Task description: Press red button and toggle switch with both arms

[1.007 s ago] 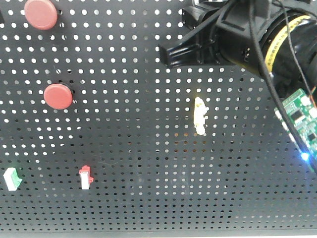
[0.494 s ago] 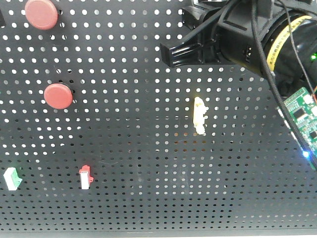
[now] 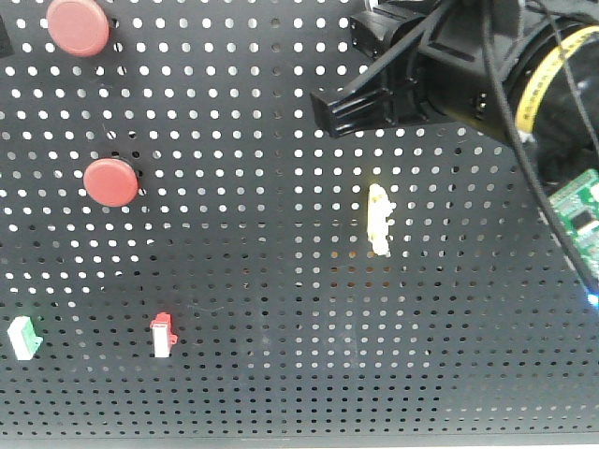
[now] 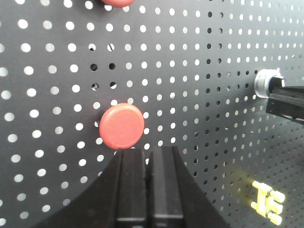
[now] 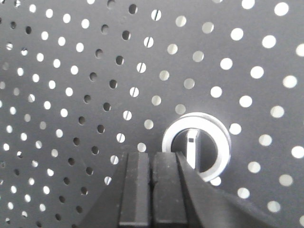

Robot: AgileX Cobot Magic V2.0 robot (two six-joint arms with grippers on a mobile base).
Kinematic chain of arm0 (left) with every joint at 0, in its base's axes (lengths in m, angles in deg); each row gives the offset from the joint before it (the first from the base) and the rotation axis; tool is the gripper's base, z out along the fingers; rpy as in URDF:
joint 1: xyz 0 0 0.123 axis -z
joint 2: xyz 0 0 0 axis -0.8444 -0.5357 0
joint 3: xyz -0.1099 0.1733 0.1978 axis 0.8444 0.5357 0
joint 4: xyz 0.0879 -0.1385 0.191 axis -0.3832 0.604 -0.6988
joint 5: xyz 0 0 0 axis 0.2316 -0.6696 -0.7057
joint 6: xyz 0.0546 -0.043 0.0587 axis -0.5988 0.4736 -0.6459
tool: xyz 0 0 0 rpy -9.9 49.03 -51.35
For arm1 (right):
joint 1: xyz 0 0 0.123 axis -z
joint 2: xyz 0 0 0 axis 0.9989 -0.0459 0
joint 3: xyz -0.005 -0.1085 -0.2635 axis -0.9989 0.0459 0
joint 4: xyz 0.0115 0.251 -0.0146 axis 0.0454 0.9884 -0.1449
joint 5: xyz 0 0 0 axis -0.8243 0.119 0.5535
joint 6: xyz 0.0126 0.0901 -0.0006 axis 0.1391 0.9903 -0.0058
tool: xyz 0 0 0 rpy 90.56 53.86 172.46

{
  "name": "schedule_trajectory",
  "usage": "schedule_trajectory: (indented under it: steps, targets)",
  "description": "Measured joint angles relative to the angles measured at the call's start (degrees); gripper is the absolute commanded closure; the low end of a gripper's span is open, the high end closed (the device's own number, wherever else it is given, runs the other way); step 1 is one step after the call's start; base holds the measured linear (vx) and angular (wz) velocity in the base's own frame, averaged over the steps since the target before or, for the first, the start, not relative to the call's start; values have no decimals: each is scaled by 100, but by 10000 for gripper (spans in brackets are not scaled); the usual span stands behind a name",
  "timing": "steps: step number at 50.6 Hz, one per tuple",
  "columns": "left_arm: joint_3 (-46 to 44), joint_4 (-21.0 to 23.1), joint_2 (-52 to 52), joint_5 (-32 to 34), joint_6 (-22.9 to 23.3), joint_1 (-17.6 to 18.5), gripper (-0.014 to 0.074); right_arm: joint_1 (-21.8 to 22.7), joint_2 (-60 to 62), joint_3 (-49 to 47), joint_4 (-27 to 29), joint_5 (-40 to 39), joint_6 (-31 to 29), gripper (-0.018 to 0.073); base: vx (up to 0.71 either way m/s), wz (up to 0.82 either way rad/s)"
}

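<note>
Facing pegboard: the black perforated pegboard (image 3: 281,327) fills the whole front view, standing upright, with every control mounted on it.
Right arm: the right arm (image 3: 524,75), bulky and black with a yellow band and looped cables, reaches in from the upper right. A green circuit board (image 3: 580,210) hangs below it at the right edge.
Right claw: the right claw (image 5: 152,157) has its two fingers pressed together with nothing between them. In its wrist view the tips overlap the lower left rim of the toggle switch; I cannot tell whether they touch it.
Left claw: the left claw (image 4: 148,154) is also closed flat, finger against finger, and holds nothing. Only its dark tip shows at the upper left edge of the front view.
Red button: the red button (image 3: 78,25) sits at the far upper left of the board, partly cut by the top edge, well apart from both claws.
Lower red button: the lower red button (image 4: 121,126) is below the first one. In the left wrist view it appears just above the left claw's tips.
Toggle switch: the toggle switch (image 5: 199,142) is a thin silver lever in a silver ring, on the upper right part of the board.
Yellow part: the yellow part (image 3: 379,220) is near the middle, below the right claw.
Rockers: a red-and-white rocker (image 3: 163,335) is at the lower left, and a green-and-white rocker (image 3: 23,337) is at the left edge.
</note>
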Motion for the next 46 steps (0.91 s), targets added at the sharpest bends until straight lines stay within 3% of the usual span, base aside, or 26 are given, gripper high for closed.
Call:
schedule_trajectory:
  steps: [15,24,32,46]
  targets:
    - [0,0,0,0,-5,0,595,-36,169,62,510,367,-674,563,0,0]
    - [0,0,0,0,-5,0,595,109,471,-64,604,1217,-853,562,0,0]
    - [0,0,0,-4,-5,0,595,44,652,75,1310,725,-870,562,0,0]
    - [0,0,0,-4,-5,0,595,32,1666,1117,1348,197,-877,562,0,0]
